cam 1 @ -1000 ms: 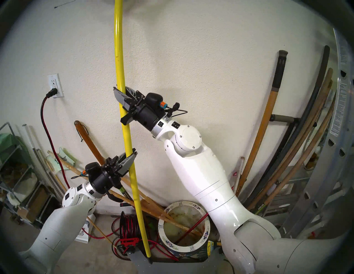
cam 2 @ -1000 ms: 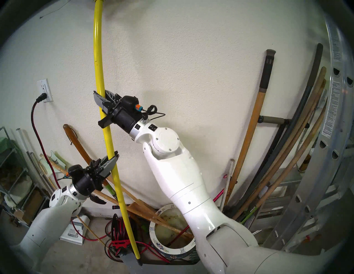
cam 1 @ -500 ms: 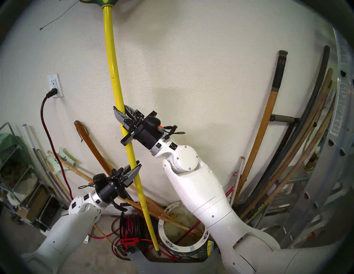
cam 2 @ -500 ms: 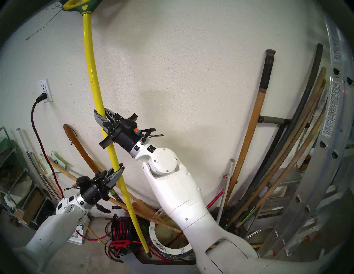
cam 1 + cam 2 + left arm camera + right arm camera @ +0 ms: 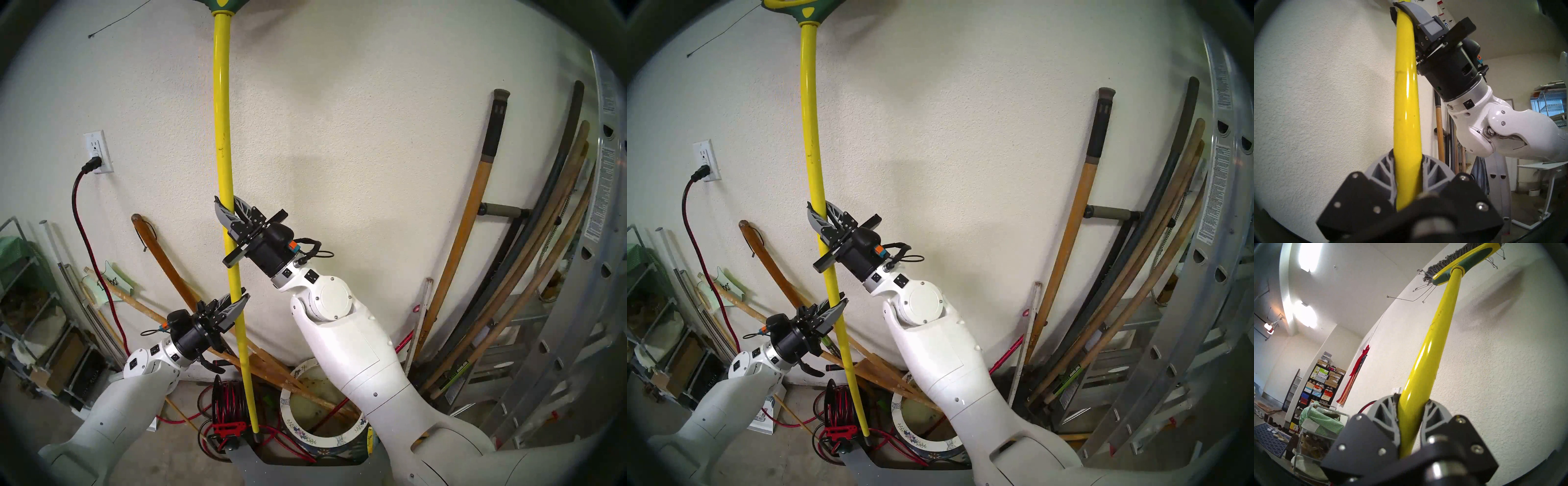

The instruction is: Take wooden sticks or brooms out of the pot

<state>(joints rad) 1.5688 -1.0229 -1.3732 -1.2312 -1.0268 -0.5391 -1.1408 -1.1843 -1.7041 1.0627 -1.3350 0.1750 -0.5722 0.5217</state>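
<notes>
Two grips share one pole in the head stereo left view: our right gripper (image 5: 226,212) pinches the broom (image 5: 224,135) high on its yellow shaft, and our left gripper (image 5: 239,298) pinches it lower, which we judge keeps so long a thing from swinging. The broom stands nearly upright, head up, its black tip (image 5: 257,436) outside the pot (image 5: 288,400), just beside the cable reel (image 5: 229,400). Tan wooden poles (image 5: 305,395) lie slanted across the pot's rim, so we judge more removals remain.

In the head stereo right view, the same two-point hold shows, the tip low by the reel and apart from the pot (image 5: 898,409).

The left wrist view shows our fingers (image 5: 1380,171) pressed onto the shaft from both sides.

The right wrist view shows the same clamp, with the bristled head (image 5: 1457,260) far above near the wall.
</notes>
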